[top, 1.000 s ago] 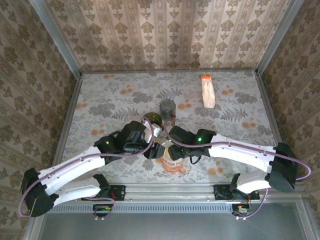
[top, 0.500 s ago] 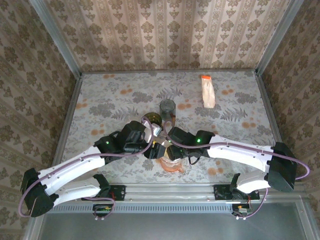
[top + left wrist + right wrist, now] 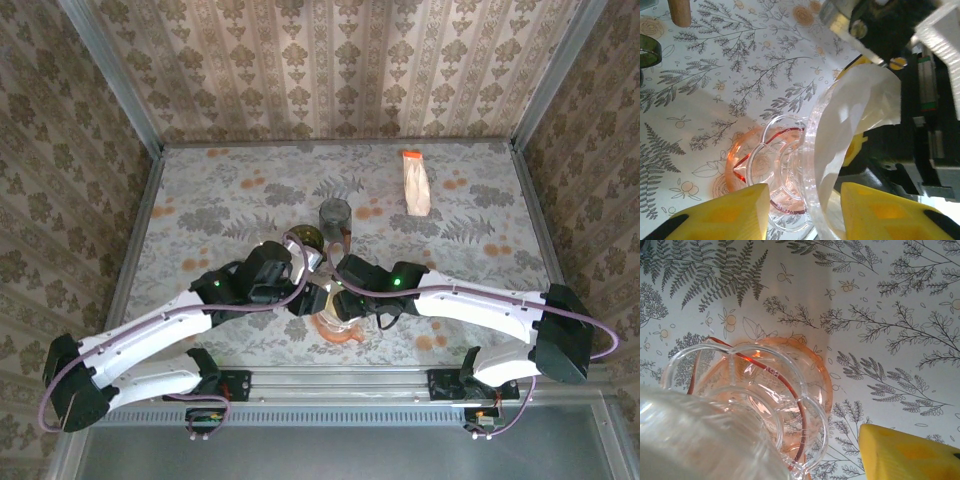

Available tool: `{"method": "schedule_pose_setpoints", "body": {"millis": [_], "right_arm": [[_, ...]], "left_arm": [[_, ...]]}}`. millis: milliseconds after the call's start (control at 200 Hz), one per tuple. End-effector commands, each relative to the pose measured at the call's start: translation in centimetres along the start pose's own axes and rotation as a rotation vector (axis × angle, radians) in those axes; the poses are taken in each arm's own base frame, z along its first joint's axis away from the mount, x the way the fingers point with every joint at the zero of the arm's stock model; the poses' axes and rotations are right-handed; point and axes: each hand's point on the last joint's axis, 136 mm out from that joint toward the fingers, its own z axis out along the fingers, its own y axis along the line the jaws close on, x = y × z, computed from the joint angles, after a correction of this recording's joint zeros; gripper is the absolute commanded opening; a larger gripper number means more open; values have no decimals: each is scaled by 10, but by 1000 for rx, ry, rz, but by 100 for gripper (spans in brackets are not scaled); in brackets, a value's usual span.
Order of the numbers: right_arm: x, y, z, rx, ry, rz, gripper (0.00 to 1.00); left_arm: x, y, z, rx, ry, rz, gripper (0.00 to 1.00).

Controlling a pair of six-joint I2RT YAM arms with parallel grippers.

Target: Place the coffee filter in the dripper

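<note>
Right end effector [image 3: 338, 303] has edged toward left end effector [image 3: 805, 200]; both flank dripper [image 3: 785, 150], grips unclear; seat filter [image 3: 855, 110] evenly.

The left gripper [image 3: 312, 300] and right gripper [image 3: 338, 301] meet over the orange-tinted dripper [image 3: 346, 334], which pokes out on their near side. Just beyond them stands a dark jar [image 3: 334, 214], and farther right lies a white packet [image 3: 416, 187].
</note>
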Motion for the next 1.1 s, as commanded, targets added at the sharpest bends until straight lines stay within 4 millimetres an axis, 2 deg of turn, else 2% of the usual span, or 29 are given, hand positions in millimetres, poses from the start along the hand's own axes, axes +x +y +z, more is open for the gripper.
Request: {"method": "schedule_pose_setpoints", "body": {"millis": [0, 230, 410, 600, 790, 970, 1095], "right_arm": [[-8, 0, -10, 27, -13, -27, 64], [-28, -3, -45, 27, -102, -26, 70], [-26, -14, -69, 35, -131, -8, 71], [-8, -27, -69, 63, -78, 7, 65], [-9, -31, -74, 87, -82, 0, 59], [-17, -10, -78, -6, -97, -19, 67], [-10, -2, -72, -37, -54, -37, 66]], "left_arm": [[2, 3, -1, -21, 15, -17, 42], [2, 3, 0, -14, 11, -27, 41], [1, 2, -1, -10, 5, -27, 42], [4, 4, 0, -10, 8, -31, 42], [4, 4, 0, -7, 7, -36, 42], [4, 4, -1, -9, 6, -37, 42], [4, 5, 0, -7, 5, -40, 42]]}}
